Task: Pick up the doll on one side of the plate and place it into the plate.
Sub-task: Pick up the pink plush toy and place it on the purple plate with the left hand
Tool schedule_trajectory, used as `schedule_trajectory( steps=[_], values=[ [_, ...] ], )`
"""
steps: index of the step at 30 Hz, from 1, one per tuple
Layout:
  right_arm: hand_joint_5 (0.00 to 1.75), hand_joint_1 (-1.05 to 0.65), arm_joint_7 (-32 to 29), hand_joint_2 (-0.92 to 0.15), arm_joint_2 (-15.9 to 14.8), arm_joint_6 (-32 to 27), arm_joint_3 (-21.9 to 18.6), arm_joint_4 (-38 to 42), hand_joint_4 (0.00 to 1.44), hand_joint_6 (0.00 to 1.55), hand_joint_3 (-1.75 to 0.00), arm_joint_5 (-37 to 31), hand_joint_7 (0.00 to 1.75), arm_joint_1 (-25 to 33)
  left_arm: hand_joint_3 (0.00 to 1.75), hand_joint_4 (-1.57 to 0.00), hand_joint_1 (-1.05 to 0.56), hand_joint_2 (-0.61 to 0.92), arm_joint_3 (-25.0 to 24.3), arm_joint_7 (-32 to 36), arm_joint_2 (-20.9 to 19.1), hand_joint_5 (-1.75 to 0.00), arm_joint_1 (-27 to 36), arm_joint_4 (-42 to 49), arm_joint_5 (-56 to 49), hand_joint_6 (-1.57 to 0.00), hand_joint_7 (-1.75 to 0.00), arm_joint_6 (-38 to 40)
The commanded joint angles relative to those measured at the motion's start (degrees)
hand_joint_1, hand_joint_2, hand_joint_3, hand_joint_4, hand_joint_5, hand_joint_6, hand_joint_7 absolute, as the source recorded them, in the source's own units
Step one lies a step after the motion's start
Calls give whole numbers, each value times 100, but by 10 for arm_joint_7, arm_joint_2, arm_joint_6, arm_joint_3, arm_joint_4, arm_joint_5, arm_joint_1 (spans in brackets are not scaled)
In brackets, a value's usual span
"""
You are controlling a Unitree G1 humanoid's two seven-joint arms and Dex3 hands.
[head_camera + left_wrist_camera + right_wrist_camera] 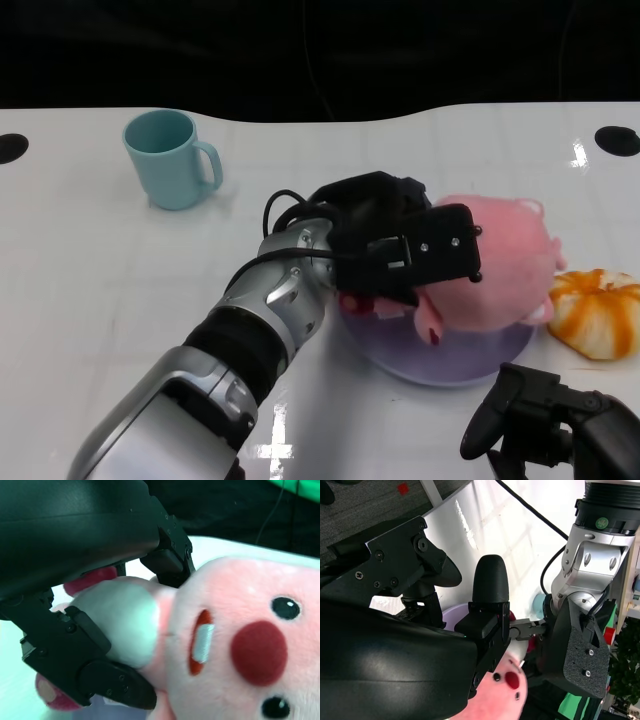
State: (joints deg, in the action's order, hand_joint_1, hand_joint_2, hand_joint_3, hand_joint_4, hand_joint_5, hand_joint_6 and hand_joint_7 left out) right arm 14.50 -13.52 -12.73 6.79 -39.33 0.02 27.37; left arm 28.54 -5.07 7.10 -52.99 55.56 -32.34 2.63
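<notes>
The doll (500,270) lies on its side over the plate (440,362), long axis running across the table, head toward the robot's right near an orange thing (597,312). The left hand (405,250) is on its near-left end, fingers (100,675) wrapped around the white belly, letting it go. The right hand (545,420) sits apart at the near edge, holding nothing, fingers apart. Finishing the release looks like the remaining step. A cup (172,158) stands well away.
</notes>
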Motion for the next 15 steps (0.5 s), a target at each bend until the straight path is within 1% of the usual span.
schedule_trajectory(
  steps=[1, 4, 5, 6, 7, 8, 11, 15],
  values=[
    [173, -5, 0, -64, -4, 4, -1, -7, 63, 56, -107, 1, 146, 4, 30, -20, -64, 92, 23, -16, -14, -47, -13, -21, -23, -32, -2, 1],
    [173, -5, 1, -64, -4, 3, -1, -8, 63, 56, -106, 1, 146, 3, 38, -5, -78, 92, 33, -26, -20, -33, -8, -37, -29, -16, 0, 0],
    [173, -5, 2, -64, -4, 2, -1, -7, 63, 56, -107, 2, 146, 2, 40, -3, -81, 92, 38, -31, -23, -29, -7, -42, -34, -13, 0, 1],
    [174, -5, 2, -64, -4, 2, -1, -7, 64, 56, -107, 3, 146, 2, 46, -1, -89, 92, 43, -36, -26, -16, -6, -47, -39, -7, -1, 3],
    [174, -5, 2, -64, -4, 2, 0, -6, 64, 57, -107, 3, 146, 1, 48, 0, -93, 92, 48, -41, -28, -8, -5, -52, -44, -4, -1, 7],
    [174, -5, 2, -64, -4, 3, 0, -5, 64, 57, -107, 3, 146, 1, 51, 0, -97, 92, 53, -44, -30, -4, -4, -56, -48, -2, 0, 10],
    [174, -4, 3, -63, -5, 8, -1, -2, 64, 57, -108, 2, 146, 1, 56, 0, -103, 92, 62, -59, -40, 0, 0, -73, -55, 0, 0, 18],
    [173, -4, 4, -62, -5, 8, -4, -1, 64, 57, -110, 6, 146, 0, 57, 0, -105, 92, 62, -72, -57, 0, 12, -106, -56, 0, 0, 19]
  ],
)
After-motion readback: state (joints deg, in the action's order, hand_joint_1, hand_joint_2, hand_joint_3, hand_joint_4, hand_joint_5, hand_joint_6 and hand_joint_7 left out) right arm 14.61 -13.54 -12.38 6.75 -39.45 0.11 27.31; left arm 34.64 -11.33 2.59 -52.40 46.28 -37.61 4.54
